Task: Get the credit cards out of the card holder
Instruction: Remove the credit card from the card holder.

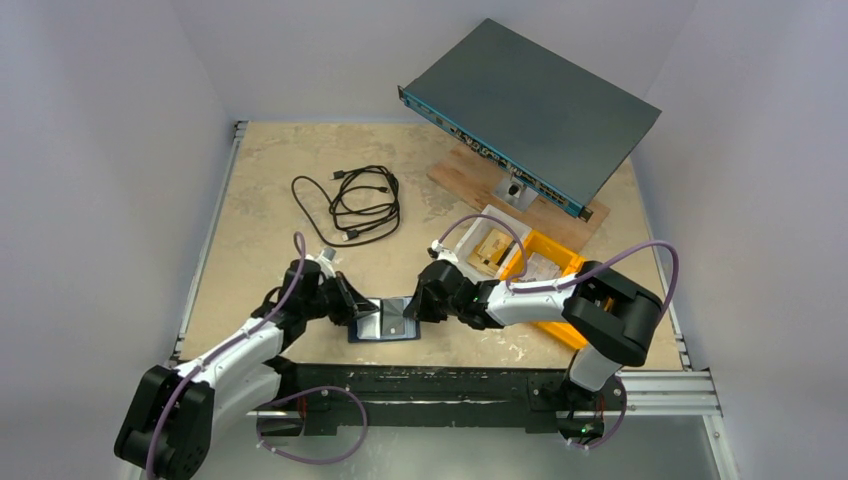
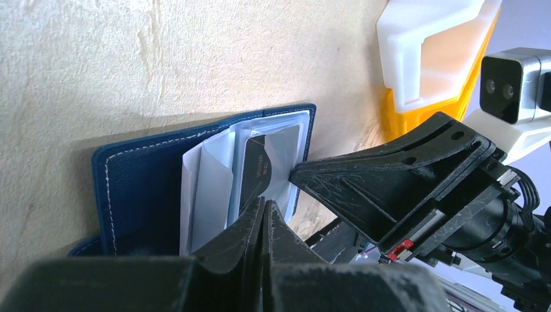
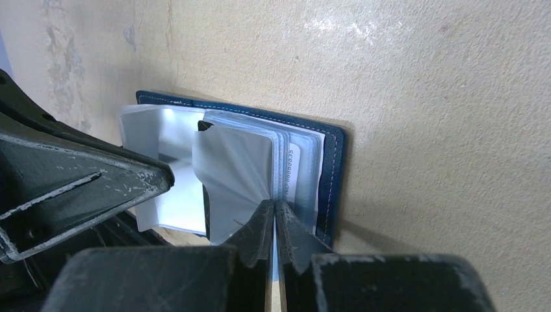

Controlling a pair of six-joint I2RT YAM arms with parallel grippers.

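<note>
Card holder (image 1: pixel 388 322) lies open flat on the table (image 1: pixel 260 180) at the near edge, midway between the two arms. Outer cover is navy leather-look with pale stitching along the rim (image 2: pixel 140 188) and rounded corners (image 3: pixel 334 169). Inside is a fan of thin, glossy clear plastic sleeves (image 3: pixel 234 175), some standing up and curled.

A dark card (image 2: pixel 255 175) with small print sits in one sleeve. A white card (image 3: pixel 295 172) with a printed number row shows under the sleeve stack on the right half.

Left hand (image 1: pixel 358 308): black scuffed wedge fingers pressed together (image 2: pixel 262 211), tips at the bottom edge of the dark card's sleeve. Cannot tell if anything is caught between them.

Right hand (image 1: pixel 413 308): fingers pressed together (image 3: pixel 274 211), pinching the edge of the card holder's sleeve stack, with a pale sliver showing between the pads. From the left wrist view its tip (image 2: pixel 295 174) touches a clear sleeve. From the right wrist view the left hand's tip (image 3: pixel 162 179) lies over the left sleeves.

Table is beige, mottled and matte. Black cable coil (image 1: pixel 355 205) lies loose, well behind. Yellow bins (image 1: pixel 545 260) with a white insert sit right of the holder. A grey flat metal box (image 1: pixel 530 100) is tilted up on a wooden board (image 1: pixel 470 180) at the far right.
</note>
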